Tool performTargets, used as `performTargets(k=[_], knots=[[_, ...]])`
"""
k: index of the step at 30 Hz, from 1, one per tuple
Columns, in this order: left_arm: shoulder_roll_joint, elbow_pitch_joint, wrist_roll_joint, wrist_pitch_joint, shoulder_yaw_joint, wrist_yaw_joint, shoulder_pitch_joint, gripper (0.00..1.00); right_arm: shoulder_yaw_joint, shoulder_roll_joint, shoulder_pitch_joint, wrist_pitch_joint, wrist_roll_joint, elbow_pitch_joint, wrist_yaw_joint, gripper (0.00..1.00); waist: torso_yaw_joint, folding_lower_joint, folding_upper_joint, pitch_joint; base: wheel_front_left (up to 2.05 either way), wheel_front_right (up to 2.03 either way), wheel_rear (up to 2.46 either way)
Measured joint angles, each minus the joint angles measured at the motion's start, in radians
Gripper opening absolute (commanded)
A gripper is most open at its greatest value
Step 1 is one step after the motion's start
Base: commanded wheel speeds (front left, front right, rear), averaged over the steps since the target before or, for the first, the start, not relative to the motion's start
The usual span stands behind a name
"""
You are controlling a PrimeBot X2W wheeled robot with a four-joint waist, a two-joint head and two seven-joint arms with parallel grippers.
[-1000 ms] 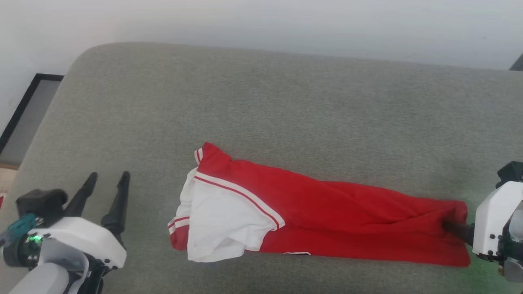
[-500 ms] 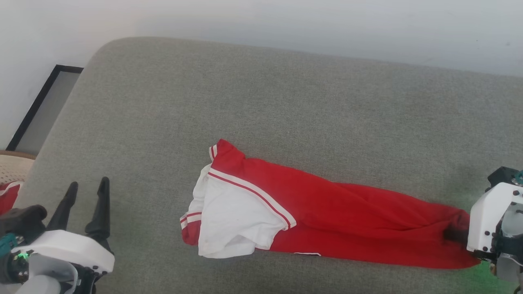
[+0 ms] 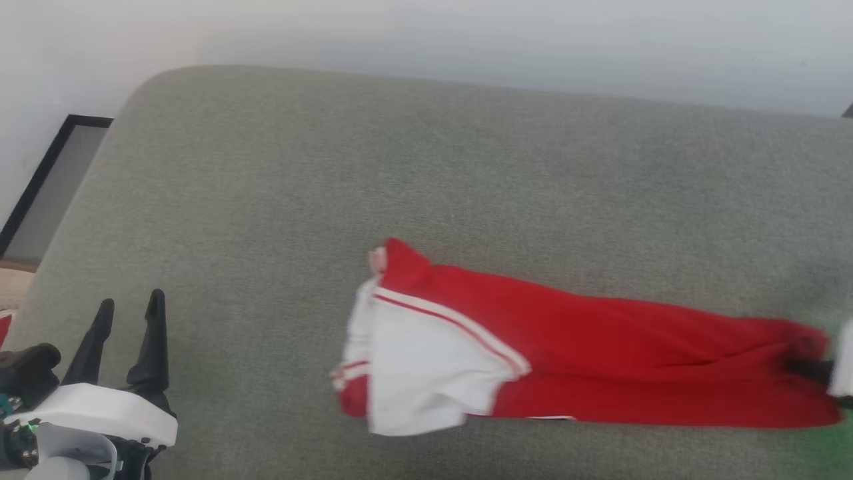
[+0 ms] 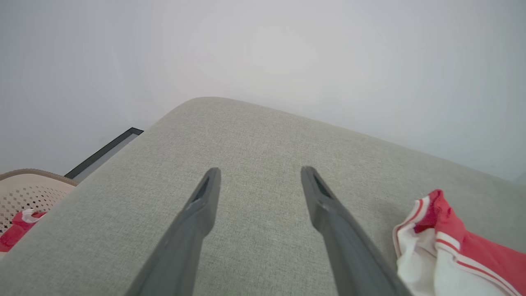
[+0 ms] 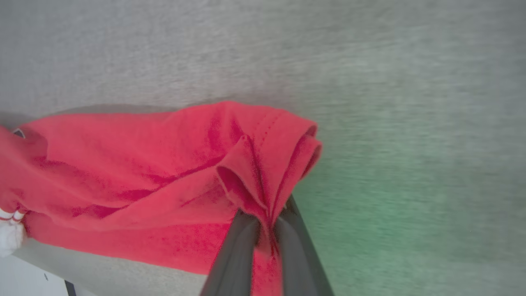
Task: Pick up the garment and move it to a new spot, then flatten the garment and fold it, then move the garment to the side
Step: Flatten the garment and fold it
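The garment (image 3: 600, 353), red with a white sleeve and striped trim, lies stretched in a long bundle across the grey cushion (image 3: 400, 173). Its right end is pinched by my right gripper (image 3: 810, 367) at the head view's right edge. In the right wrist view the two dark fingers (image 5: 240, 250) are shut on a bunched red hem of the garment (image 5: 164, 181). My left gripper (image 3: 128, 308) stands open at the lower left, well apart from the cloth. The left wrist view shows that left gripper (image 4: 259, 181) spread over bare cushion, the garment's sleeve end (image 4: 444, 242) off to the right.
A pale wall runs behind the cushion. A dark-framed panel (image 3: 46, 180) leans at the far left. A beige perforated basket (image 4: 28, 193) with a red and white cloth in it stands left of the cushion. Green light tints the cushion by the right gripper.
My right gripper has shut on the garment's right end and pulled it to the right; the whole garment has slid that way. The head camera shifted. The left gripper stays open.
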Motion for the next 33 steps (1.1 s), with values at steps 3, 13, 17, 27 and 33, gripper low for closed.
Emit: performTargets(k=[3, 13, 17, 27, 33], knots=[[-0.007, 0.000, 0.012, 0.000, 0.014, -0.011, -0.001, 1.00, -0.069, -0.049, -0.019, -0.005, -0.018, 0.041, 0.000, 0.00, -0.016, 0.0000, 0.0000, 0.011, 0.00, 0.00, 0.00], [-0.023, 0.012, 0.037, 0.000, 0.016, -0.031, -0.030, 1.00, -0.113, -0.141, -0.089, -0.051, -0.093, 0.139, 0.000, 0.00, -0.047, 0.0000, 0.0000, 0.041, 0.00, 0.00, 0.00], [-0.028, 0.019, 0.039, 0.000, 0.024, -0.038, -0.030, 1.00, -0.064, -0.122, -0.089, -0.049, -0.055, 0.082, -0.001, 0.00, -0.056, 0.0000, 0.0000, 0.035, 0.00, 0.00, 0.00], [-0.026, 0.027, 0.040, 0.000, 0.024, -0.040, -0.029, 1.00, 0.099, -0.036, -0.004, 0.034, 0.073, -0.275, -0.001, 0.00, -0.056, 0.0000, 0.0000, 0.012, 0.00, 0.00, 0.00], [-0.034, 0.026, 0.045, 0.005, 0.002, -0.047, -0.036, 1.00, 0.190, 0.046, 0.010, 0.067, 0.065, -0.393, -0.001, 0.00, -0.024, 0.0000, 0.0000, 0.003, 0.00, 0.00, 0.00]])
